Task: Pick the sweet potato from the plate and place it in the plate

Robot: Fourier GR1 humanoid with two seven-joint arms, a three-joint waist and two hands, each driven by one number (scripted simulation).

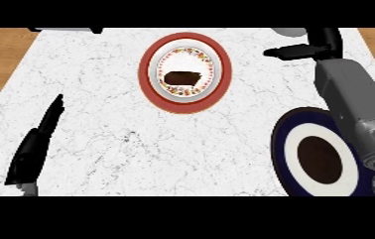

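The sweet potato (183, 78), a dark brown lump, lies in the middle of a red-rimmed plate (152, 87) with a flowered inner band, at the counter's far centre. A navy plate (282, 151) with a white ring and a brown centre sits at the near right. My right forearm crosses over its right side. The right hand (322, 43) hovers at the far right, level with the red-rimmed plate and well to the right of it, open and holding nothing. My left hand (33, 146) rests open at the near left, fingers pointing away.
The white marble counter (102, 114) ends in wood strips at the far left (13, 49) and far right corners. A grey rounded object (290, 32) and a dark object (66, 29) sit at the far edge.
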